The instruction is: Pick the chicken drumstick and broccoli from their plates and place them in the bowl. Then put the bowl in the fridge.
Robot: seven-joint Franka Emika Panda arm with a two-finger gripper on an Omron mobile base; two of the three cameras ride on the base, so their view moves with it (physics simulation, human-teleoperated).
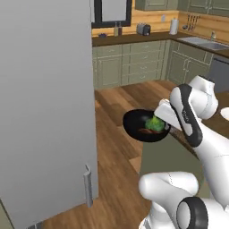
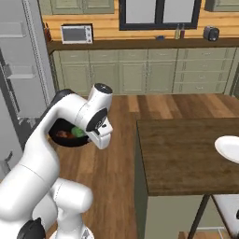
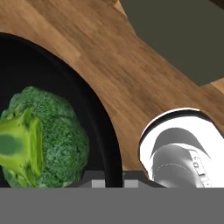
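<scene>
The arm (image 1: 197,129) is glossy white all over, chunky rounded segments like fat tubes. Dark grey-black rings at the joints, one round black cap at about 5 o'clock in the left base view, another topping the wrist.

Arm bent forward, gripper (image 1: 167,126) clamped shut

Wood floor (image 1: 117,147), green cabs (image 2: 140,72), dark wood table (image 2: 186,154), window (image 2: 158,11).
</scene>
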